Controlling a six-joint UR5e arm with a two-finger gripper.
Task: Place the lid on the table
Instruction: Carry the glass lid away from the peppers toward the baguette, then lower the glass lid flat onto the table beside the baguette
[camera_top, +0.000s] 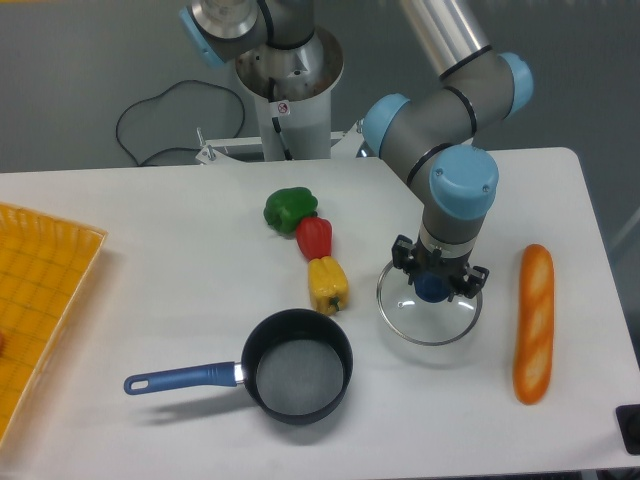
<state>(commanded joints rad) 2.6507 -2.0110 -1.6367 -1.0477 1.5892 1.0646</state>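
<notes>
White table below the lid, held in the air between a yellow pepper and a baguette, with the gripper directly above, fingers flanking its blue knob.

Three peppers are counted on the table: one green, one red, one yellow. One saucepan, one lid, one baguette and one yellow tray are also seen.

One fixed view, high and frontal, angled down over the table toward the arm's base.
</notes>
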